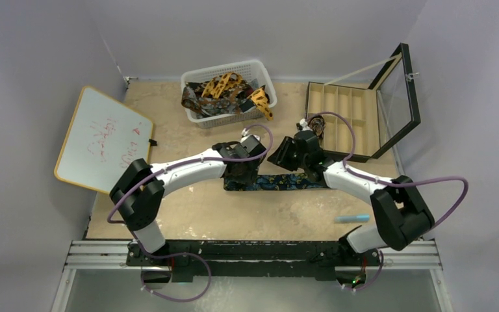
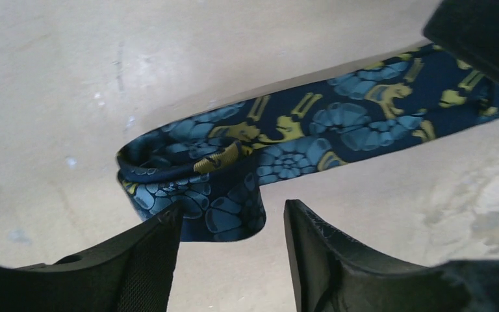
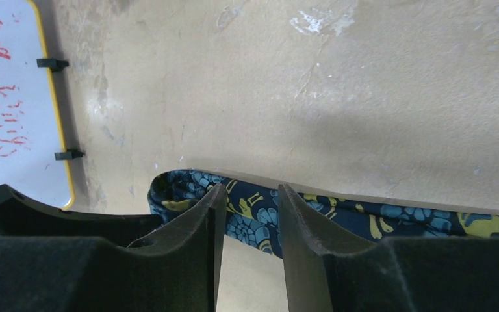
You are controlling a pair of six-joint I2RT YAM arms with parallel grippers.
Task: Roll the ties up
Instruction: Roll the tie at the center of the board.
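On table point(image 1: 234, 214), tie point(image 1: 279, 183) lengthwise left-right

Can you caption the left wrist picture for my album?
Open left gripper at the partly rolled end of the navy tie.

A robotics lab test cell. Plain pale walls point(image 1: 266, 32) close in a scuffed tan tabletop point(image 1: 247, 218) on the left, far and right sides. Two white-and-black arms point(image 1: 182, 170) trailing purple cables point(image 1: 451, 195) are bolted to an aluminium rail point(image 1: 91, 255) at the near edge. The props look staged: a whiteboard point(image 1: 101, 140) with red scribbles at left, a white basket point(image 1: 224, 68) of ties point(image 1: 224, 88) at the far side, and a compartmented black box point(image 1: 338, 110) at far right.
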